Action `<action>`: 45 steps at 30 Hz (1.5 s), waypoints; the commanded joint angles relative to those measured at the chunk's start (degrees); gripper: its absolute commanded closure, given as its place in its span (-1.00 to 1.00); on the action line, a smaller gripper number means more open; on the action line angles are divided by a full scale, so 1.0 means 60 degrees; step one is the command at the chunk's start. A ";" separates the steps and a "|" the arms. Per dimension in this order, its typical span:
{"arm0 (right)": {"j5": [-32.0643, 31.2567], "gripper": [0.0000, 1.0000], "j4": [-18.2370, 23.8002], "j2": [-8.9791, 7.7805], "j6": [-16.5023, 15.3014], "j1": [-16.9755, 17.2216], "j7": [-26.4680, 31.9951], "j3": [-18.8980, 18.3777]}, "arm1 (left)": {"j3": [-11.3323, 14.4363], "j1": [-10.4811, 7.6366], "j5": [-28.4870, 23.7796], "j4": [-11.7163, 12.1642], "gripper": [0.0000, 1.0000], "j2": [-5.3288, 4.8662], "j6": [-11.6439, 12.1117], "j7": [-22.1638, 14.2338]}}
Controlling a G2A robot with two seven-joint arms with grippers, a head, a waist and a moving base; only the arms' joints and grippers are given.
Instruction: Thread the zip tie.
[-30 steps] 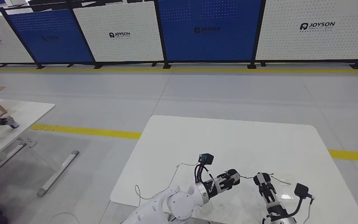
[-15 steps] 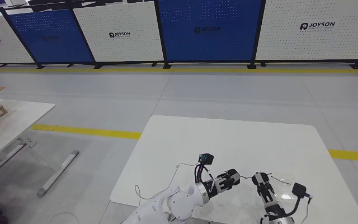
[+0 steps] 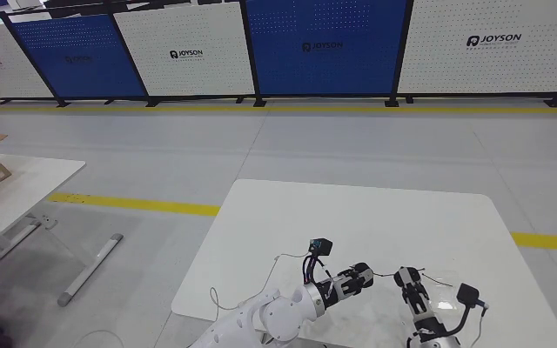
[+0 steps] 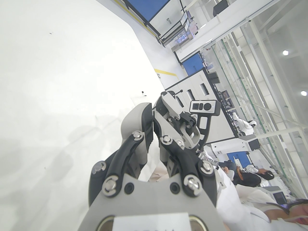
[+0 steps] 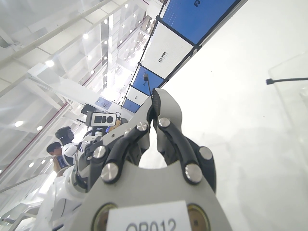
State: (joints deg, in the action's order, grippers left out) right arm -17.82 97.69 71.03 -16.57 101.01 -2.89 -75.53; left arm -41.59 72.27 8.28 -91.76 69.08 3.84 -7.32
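Observation:
A thin black zip tie sticks out from between the fingertips of my right gripper, which is shut on it; its small head points away from the wrist. My left gripper is shut, with a thin black zip tie sticking out from between its fingertips toward the right gripper. The right gripper sits just beyond the left one, with a clear gap between them. In the top view both hover low over the near edge of the white table, left gripper facing right gripper.
Another black zip tie lies on a clear plastic tray on the table beside the right gripper. A thin black strand runs from the right gripper toward that tray. The table's far half is bare.
The right gripper edged slightly toward the left one and back. The left arm kept still.

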 commanded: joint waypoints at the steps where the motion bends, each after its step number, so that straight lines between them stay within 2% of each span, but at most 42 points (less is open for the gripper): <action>1: -0.0030 1.00 -0.0004 0.0005 0.0028 -0.0011 0.0038 0.0014 | 0.0000 0.0000 0.0000 0.0000 1.00 0.0000 0.0000 0.0000; 23: -0.0169 1.00 -0.0024 0.0057 -0.0012 -0.0073 0.0338 0.0148 | 0.0000 0.0000 0.0000 0.0000 1.00 0.0000 0.0000 0.0000; 45: 0.0226 1.00 -0.0121 0.0076 -0.0026 -0.0121 0.0498 0.0063 | 0.0000 0.0000 0.0000 0.0000 1.00 0.0000 0.0000 0.0000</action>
State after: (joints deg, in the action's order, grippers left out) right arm -16.47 96.97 71.49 -16.73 100.28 0.10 -75.15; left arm -41.59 72.27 8.28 -91.76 69.08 3.84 -7.32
